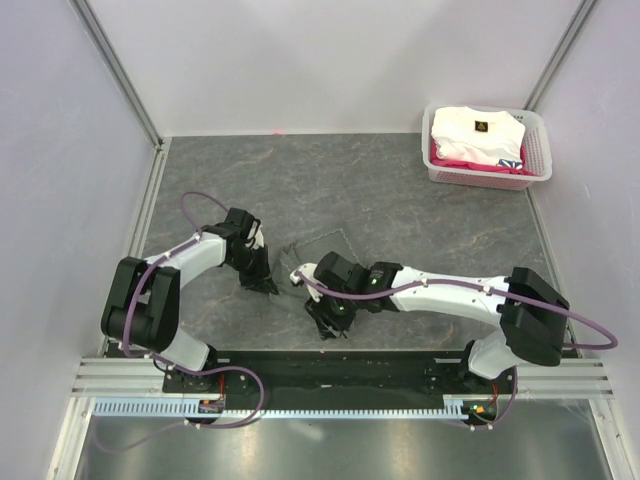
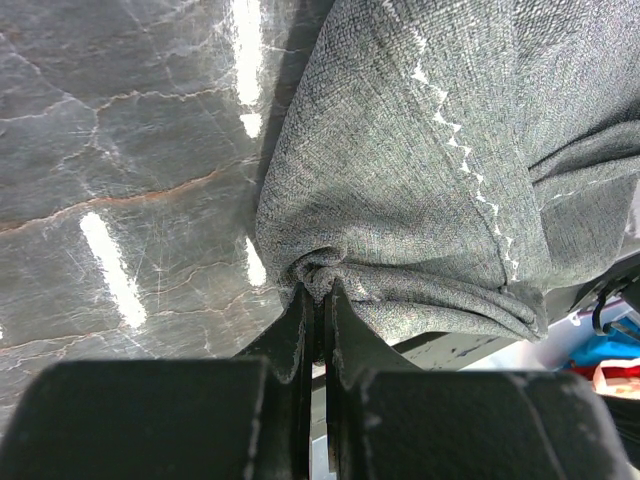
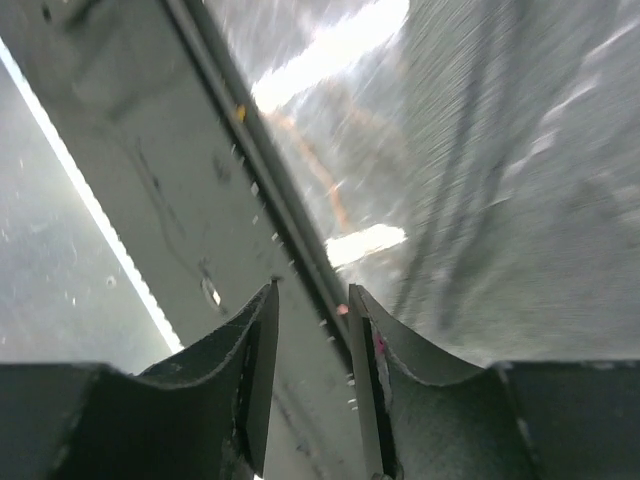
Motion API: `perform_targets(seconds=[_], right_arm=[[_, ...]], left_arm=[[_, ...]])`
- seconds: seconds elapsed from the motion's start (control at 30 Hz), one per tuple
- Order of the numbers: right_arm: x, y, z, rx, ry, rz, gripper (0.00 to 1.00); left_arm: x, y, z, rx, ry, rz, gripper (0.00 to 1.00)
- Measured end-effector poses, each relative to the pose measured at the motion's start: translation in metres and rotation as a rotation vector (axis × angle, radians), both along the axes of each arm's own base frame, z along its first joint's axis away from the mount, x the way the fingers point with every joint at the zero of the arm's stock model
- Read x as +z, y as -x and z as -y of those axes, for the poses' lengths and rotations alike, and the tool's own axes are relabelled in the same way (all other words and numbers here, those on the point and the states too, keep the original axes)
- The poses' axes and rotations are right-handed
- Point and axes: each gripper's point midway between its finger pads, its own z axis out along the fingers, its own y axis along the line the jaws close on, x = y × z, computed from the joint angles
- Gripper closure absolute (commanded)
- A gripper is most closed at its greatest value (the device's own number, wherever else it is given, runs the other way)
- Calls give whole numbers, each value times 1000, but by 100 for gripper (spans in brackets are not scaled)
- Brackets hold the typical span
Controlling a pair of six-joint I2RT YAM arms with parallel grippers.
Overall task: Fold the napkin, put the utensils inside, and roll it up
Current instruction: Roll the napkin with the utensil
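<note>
The grey-green napkin [image 2: 420, 170] with its pale stitched hem hangs bunched from my left gripper [image 2: 318, 290], which is shut on a gathered fold of it just above the tabletop. In the top view the napkin [image 1: 310, 255] is a faint shape between the two arms, with the left gripper [image 1: 262, 283] at its left edge. My right gripper [image 1: 325, 322] is low near the table's front edge. Its jaws [image 3: 312, 290] stand apart with nothing between them, and blurred grey cloth [image 3: 540, 180] lies to their right. The utensils are out of view.
A white basket [image 1: 535, 160] holding a folded white garment [image 1: 475, 135] stands at the back right corner. The metal frame rail [image 3: 150, 180] along the table's front edge runs right under the right gripper. White walls enclose the table on three sides.
</note>
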Motion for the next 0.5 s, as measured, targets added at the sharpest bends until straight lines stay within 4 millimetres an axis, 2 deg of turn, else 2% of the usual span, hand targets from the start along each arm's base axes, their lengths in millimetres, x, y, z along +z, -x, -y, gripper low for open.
perform_targets(seconds=[0.1, 0.17, 0.3, 0.5], right_arm=[[-15, 16, 4, 8, 43, -40, 59], [-25, 20, 7, 2, 73, -56, 59], [-41, 15, 15, -34, 133, -47, 59], [-52, 4, 26, -72, 203, 10, 59]], left_arm=[[-1, 0, 0, -2, -2, -4, 98], [-2, 1, 0, -4, -2, -6, 98], [-2, 1, -1, -10, -3, -3, 98], [-1, 0, -1, -20, -3, 3, 98]])
